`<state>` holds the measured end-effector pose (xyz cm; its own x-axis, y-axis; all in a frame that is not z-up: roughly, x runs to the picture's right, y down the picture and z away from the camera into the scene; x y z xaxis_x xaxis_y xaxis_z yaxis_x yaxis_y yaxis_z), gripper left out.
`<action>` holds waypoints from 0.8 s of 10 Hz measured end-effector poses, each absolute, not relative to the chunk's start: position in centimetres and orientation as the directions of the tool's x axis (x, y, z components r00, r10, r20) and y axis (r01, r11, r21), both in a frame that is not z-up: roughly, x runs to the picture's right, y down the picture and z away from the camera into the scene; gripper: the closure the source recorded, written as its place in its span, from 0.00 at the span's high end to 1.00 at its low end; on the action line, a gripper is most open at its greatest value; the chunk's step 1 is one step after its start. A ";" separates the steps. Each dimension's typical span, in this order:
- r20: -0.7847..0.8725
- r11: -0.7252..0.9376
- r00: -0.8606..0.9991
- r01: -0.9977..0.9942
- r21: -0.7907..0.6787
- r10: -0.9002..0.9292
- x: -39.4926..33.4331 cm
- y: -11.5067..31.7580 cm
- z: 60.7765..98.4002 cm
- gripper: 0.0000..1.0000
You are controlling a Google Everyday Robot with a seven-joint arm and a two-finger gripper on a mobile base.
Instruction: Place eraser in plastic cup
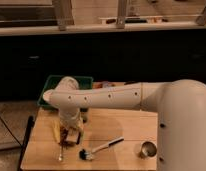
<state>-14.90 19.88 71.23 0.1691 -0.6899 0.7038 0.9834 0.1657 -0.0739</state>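
Eraser shows as a tan block right at the gripper's fingertips; small pale-green plastic cup sits somewhere under the arm at the left of the light wooden surface [111, 125], and cannot be picked out cleanly, the arm's end blocks it; a yellowish-green patch shows at the left edge of the dark cluster there, but whether that is the cup cannot be told. White robot arm [106, 97] reaches across from the big white body at right, bends down at its rounded elbow, and the gripper [71, 136] is low over the left part of the surface, right at that cluster. Jaws: shut, cannot tell whether they are holding anything. Just right of the gripper lies the black-and-white dish brush [98, 149], bristle head toward the gripper, handle angled up to the right. Near the right front corner stands the shiny steel cup [147, 148], well apart from the gripper. Behind the arm, at the far left edge, a green tray [86, 80] peeks out
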 end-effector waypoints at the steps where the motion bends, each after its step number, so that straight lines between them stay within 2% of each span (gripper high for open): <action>1: 0.711 0.162 0.158 0.985 -0.062 -0.685 -15.3 19.9 71.3 0.01; 8: 0.746 0.154 0.125 0.988 -0.030 -0.654 -15.6 19.5 72.4 0.01</action>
<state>-15.64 19.46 72.42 0.1251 -0.6544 0.7457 0.9875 0.1544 -0.0302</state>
